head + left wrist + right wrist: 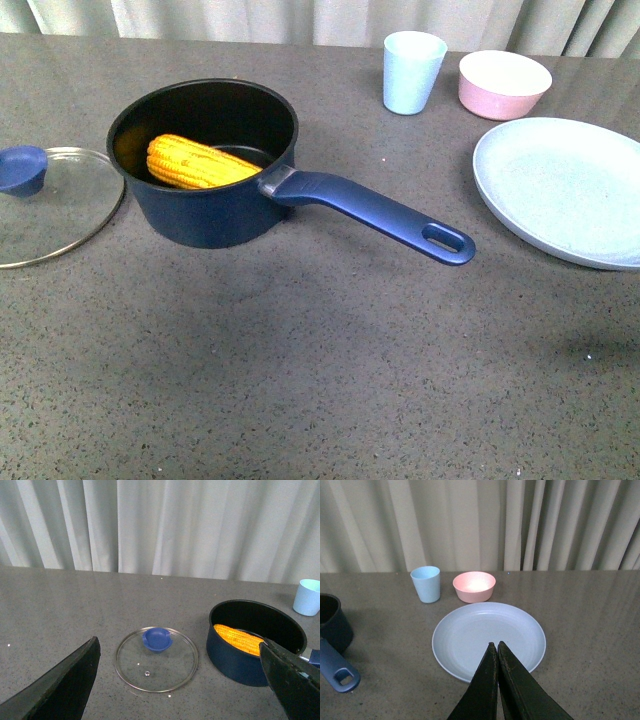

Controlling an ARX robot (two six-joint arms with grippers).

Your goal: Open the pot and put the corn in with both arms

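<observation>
Left end effector (pixel 182 680): two matte black fingers (pixel 65 685), broad, tapered, with slightly grainy texture. Right end effector (pixel 497 647): two matte black fingers (pixel 482 690), narrowing to slim pointed tips.

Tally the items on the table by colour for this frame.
Dark blue: 2, the pot and its lid with blue knob
Light blue: 2, the cup and plate
Pink: 1, the bowl
Yellow: 1, the corn
Total: 6

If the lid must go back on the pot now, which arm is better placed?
Left. Its open gripper faces the lid beside the pot; the right gripper is shut over the plate.
</observation>
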